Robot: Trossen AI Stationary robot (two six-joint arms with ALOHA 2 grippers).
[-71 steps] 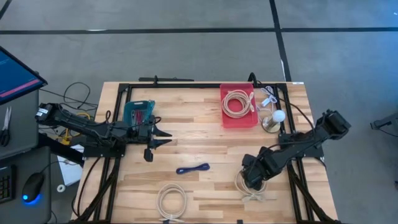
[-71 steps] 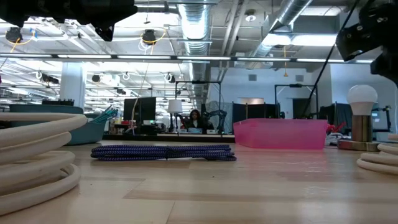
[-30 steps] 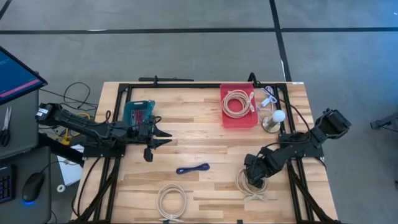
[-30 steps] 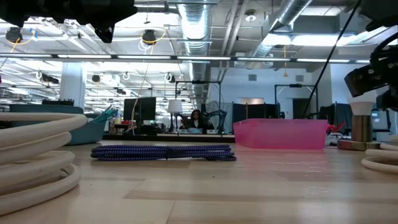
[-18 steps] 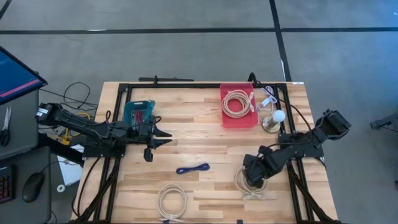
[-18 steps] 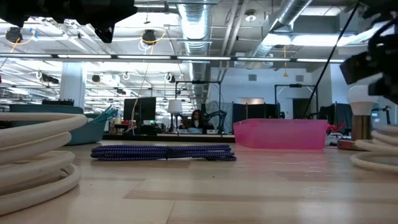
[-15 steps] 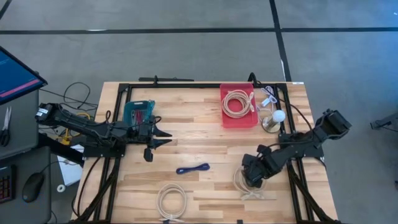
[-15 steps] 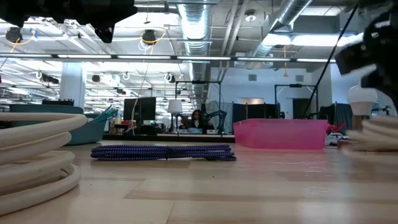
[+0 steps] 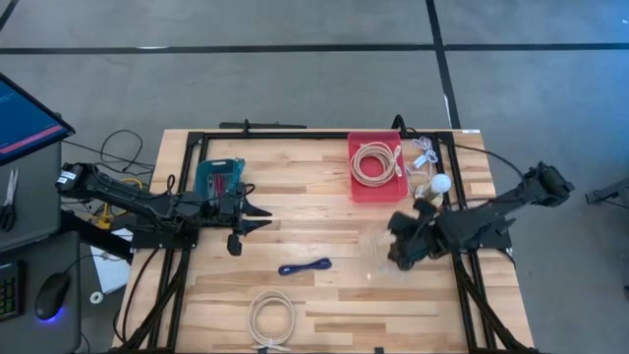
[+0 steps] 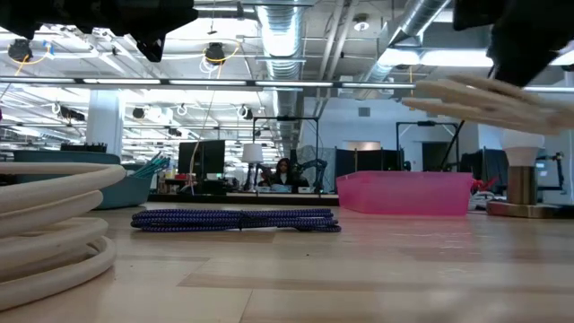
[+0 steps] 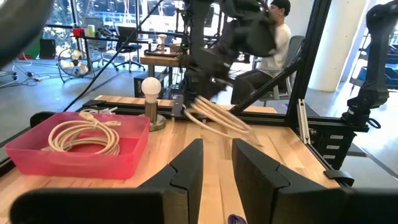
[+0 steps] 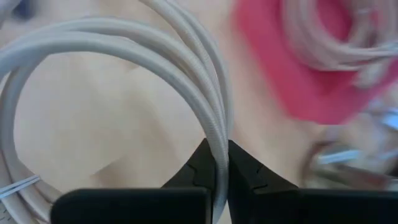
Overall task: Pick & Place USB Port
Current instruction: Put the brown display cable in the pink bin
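My right gripper (image 12: 217,163) is clamped on the coiled white USB cable (image 12: 124,59), hanging clear of the wooden table (image 9: 324,221) just short of the pink plastic bin (image 9: 377,189). I should carry it level over the bin, so the dangling loops clear the rim, before letting go.

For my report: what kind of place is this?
Probably a robotics lab or open workshop: exposed ceiling ducts, desks with monitors behind, and a wooden table in a black frame.
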